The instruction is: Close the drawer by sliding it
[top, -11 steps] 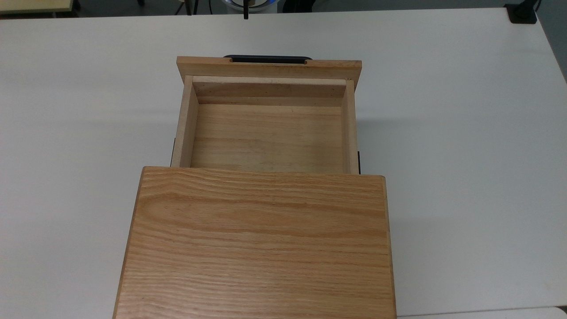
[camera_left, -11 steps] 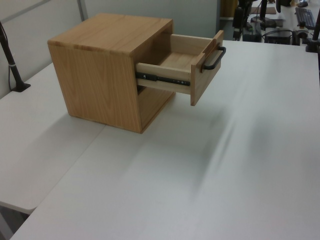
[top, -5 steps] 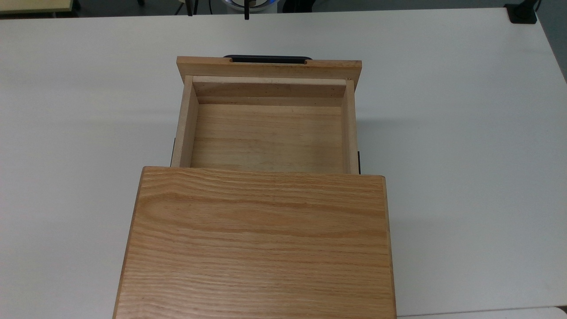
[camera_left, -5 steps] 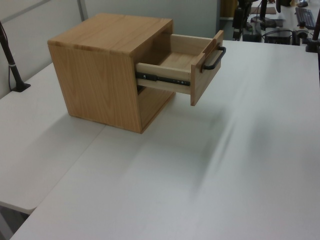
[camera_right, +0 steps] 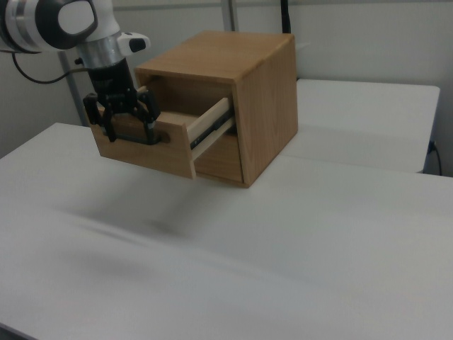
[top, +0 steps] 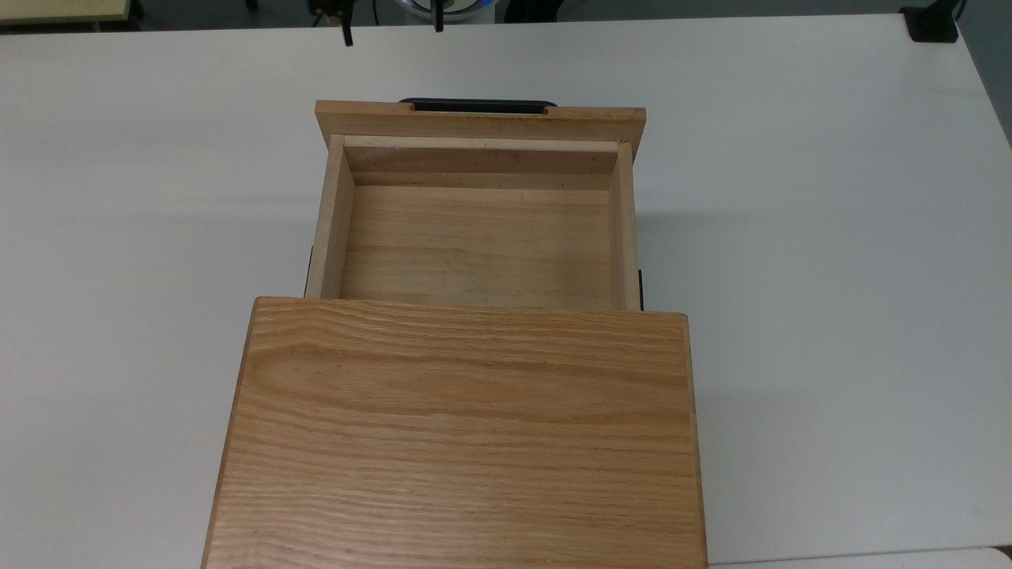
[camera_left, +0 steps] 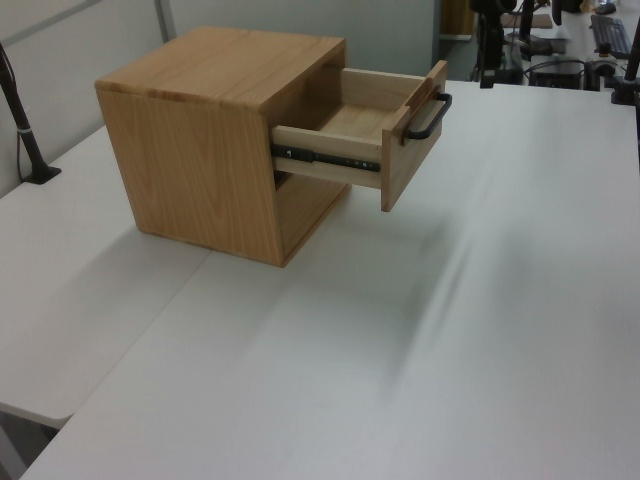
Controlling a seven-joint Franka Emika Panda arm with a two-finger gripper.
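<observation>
The drawer (top: 474,245) is a light wooden tray, empty, pulled well out of the oak cabinet (top: 458,435) toward the top view's upper edge. Its front panel (top: 479,122) carries a black bar handle (top: 474,104). In the left view the drawer (camera_left: 335,150) juts to the right on black slide rails. My gripper (top: 391,28) hovers open beyond the handle, at the table's far edge, apart from the drawer. In the right view the gripper (camera_right: 131,133) hangs open in front of the drawer's front panel (camera_right: 145,157), fingers pointing down, with nothing between them.
The cabinet (camera_right: 262,92) stands on a white table (top: 791,237). A black clamp (top: 929,24) sits at the top view's upper right corner. A black pole (camera_left: 20,120) rises at the left view's left edge. Desks with equipment lie behind.
The gripper's fingers have come slightly further into the top view from its upper edge. The drawer has not moved.
</observation>
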